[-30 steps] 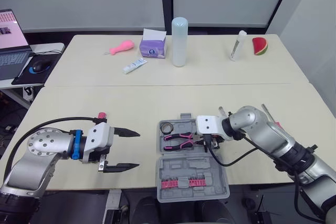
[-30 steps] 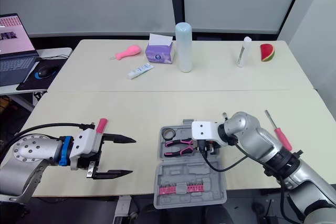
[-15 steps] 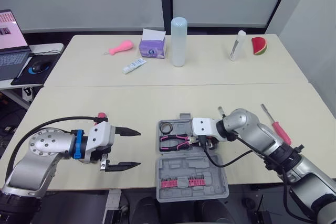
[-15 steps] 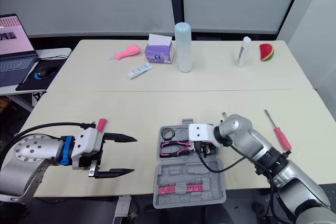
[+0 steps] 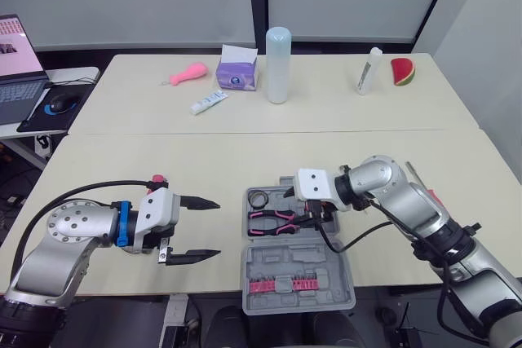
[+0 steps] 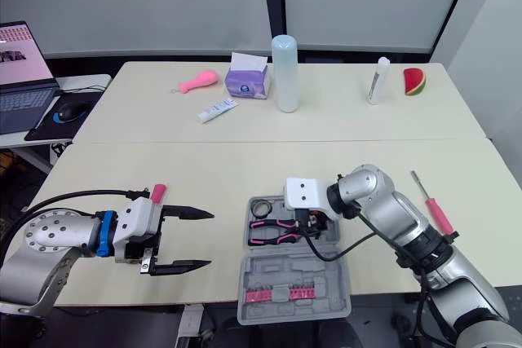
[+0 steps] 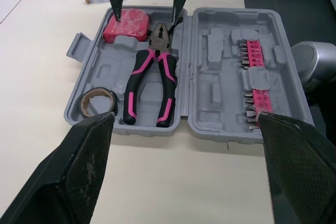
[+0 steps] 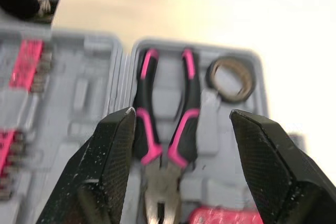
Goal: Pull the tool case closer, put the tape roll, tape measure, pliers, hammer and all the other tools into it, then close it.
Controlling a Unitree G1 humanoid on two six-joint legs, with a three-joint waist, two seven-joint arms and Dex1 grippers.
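Tool case lies open at the near edge of the table. Its long axis runs left to right, with the hinge along that axis. The lid half, nearest the robot, juts past the table edge and carries a pink strip of bits. In the farther half the pliers lie along the same axis, pink handles toward the robot's left and head toward its right. The tape roll sits flat in the far left corner. The tape measure, a pink block at the right end, is covered by the right gripper in the head views. That gripper hovers over the pliers' head, fingers spread wide and holding nothing. The left gripper hangs left of the case, fingers wide apart and empty, pointing at it. A screwdriver lies on the table right of the case, partly behind the right arm. Beyond, a tall bottle and a tissue box stand on the far table.
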